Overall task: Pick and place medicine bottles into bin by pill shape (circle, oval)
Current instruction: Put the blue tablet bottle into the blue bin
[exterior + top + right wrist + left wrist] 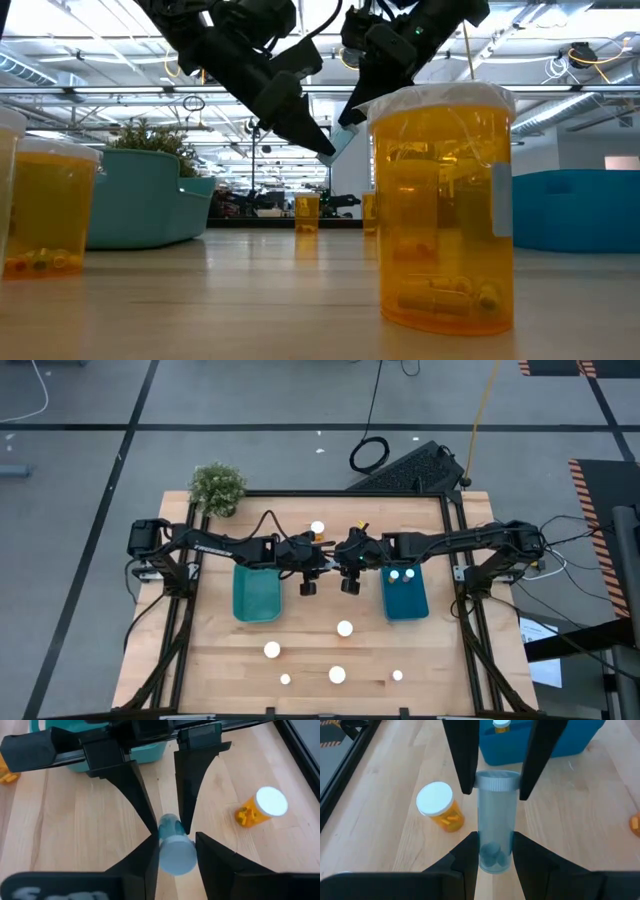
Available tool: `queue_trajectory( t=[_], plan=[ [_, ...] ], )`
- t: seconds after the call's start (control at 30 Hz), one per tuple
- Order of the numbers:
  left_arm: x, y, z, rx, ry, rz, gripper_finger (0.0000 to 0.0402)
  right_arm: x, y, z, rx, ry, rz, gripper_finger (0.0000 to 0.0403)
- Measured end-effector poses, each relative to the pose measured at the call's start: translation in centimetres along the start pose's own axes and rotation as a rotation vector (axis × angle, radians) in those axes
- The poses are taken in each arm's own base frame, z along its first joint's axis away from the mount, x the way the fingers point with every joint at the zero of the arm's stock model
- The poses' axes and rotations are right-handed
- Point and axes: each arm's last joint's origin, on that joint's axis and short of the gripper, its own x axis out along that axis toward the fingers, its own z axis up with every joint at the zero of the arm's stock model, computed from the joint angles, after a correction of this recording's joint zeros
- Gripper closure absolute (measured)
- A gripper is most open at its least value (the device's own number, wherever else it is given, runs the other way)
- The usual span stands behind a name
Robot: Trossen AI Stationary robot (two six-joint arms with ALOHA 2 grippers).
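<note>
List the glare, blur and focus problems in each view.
High view: white bottle caps blow out to featureless dots. Low view: the near amber bottle is sharp, while ceiling lights leave the grippers in silhouette. Left wrist view: pale blue bottle readable, fingers soft. Right wrist view: its cap blurred.

At the centre of the high view the left gripper (318, 566) and the right gripper (342, 563) meet over the table (210, 660), both closed on one pale blue bottle (494, 820), so this gap is blocked. The teal bin (256, 594) and the blue bin (405, 591) stand just beside them. Lower in the frame, five white-capped bottles (345, 628) stand scattered with bare wood between them.
</note>
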Motion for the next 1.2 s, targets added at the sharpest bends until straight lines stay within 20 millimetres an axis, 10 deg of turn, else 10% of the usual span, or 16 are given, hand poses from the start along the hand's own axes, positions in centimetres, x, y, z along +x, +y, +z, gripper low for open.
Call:
queue_trajectory(
  t=[0.33, 0.83, 1.2],
  plan=[
    [0.0, 0.0, 0.1, 0.007, -0.005, 0.001, 0.0286, 0.0, 0.0, -0.1, 0.000, 0.015, -0.001, 0.0230],
    [0.0, -0.1, 0.0, 0.005, -0.004, -0.018, 0.0283, 0.0, 0.0, -0.2, -0.005, 0.018, 0.002, 0.0296],
    [-0.2, -2.3, 0.6, 0.027, -0.028, -0.036, 0.0141, -2.4, 0.8, -0.8, 0.071, 0.090, 0.092, 0.0287]
  ],
)
